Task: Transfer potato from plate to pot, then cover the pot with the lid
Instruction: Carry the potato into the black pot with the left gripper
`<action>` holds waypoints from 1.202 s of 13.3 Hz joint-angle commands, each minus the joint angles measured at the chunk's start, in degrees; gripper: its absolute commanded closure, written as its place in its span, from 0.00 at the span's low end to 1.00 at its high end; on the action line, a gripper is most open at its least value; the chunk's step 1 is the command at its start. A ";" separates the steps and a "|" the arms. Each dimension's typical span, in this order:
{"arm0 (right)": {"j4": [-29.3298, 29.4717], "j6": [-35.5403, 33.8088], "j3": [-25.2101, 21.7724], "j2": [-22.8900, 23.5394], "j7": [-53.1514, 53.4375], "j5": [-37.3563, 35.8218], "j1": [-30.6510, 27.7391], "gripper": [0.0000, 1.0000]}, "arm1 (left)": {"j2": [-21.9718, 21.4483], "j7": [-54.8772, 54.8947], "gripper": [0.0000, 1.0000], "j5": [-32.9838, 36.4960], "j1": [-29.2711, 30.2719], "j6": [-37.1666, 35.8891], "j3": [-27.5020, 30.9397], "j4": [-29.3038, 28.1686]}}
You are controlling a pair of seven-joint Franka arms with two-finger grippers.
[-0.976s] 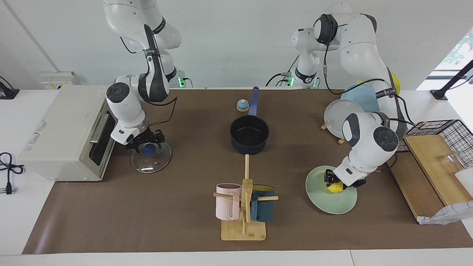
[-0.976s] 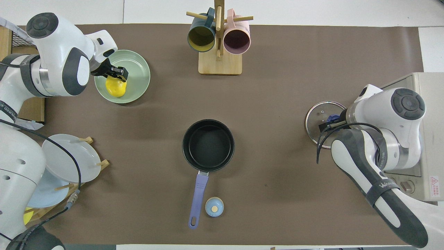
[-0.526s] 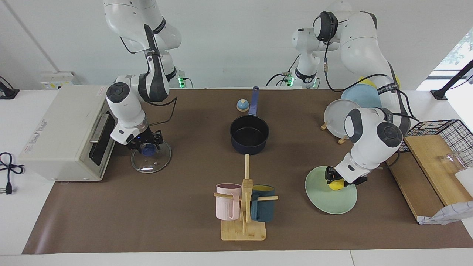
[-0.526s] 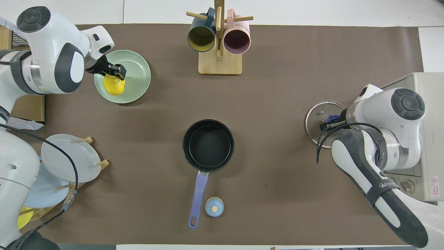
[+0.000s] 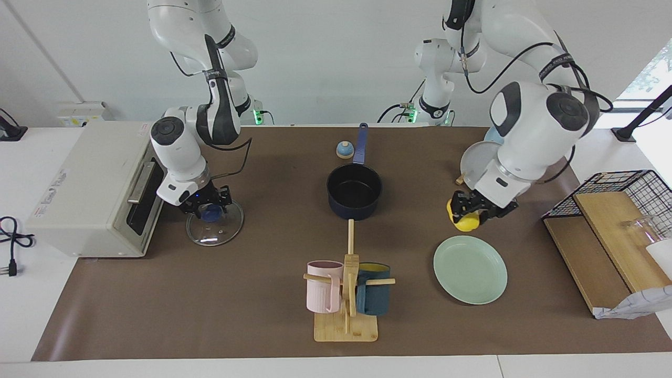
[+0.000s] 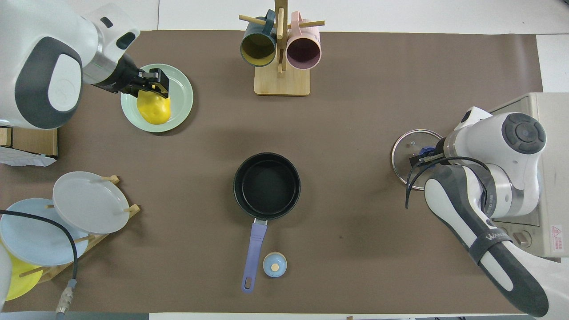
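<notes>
With the potato [image 5: 465,219] clamped in the left gripper [image 5: 471,209] and raised above the plate [image 5: 470,269], carry it level over the pot [image 5: 354,191] before letting go, while the right gripper [image 5: 208,206] grips the knob of the lid [image 5: 215,223]

Over the last second the left end effector [image 5: 469,208] rose from the round pale mint-green plate [image 5: 470,269], carrying the small lumpy bright yellow potato [image 5: 465,220] clamped between its fingers. The potato, which had rested on the plate, now hung in the air above it, clear of its surface.
</notes>
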 commanded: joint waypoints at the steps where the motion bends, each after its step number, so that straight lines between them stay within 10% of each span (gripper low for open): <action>1: -1.00 1.61 0.49 -0.72 0.26 -0.52 -0.71 0.25 | -5.86 -11.32 1.00 -0.43 -9.68 1.07 1.06 -9.51; 10: -0.48 0.56 0.49 -0.63 0.97 -0.52 -0.62 0.57 | -11.41 -17.60 1.00 -0.34 -23.07 26.27 1.06 -32.82; 16: 12.77 -16.47 0.84 -0.72 1.05 -0.43 1.30 0.60 | -10.54 -17.60 1.00 0.18 -25.27 32.61 1.24 -38.27</action>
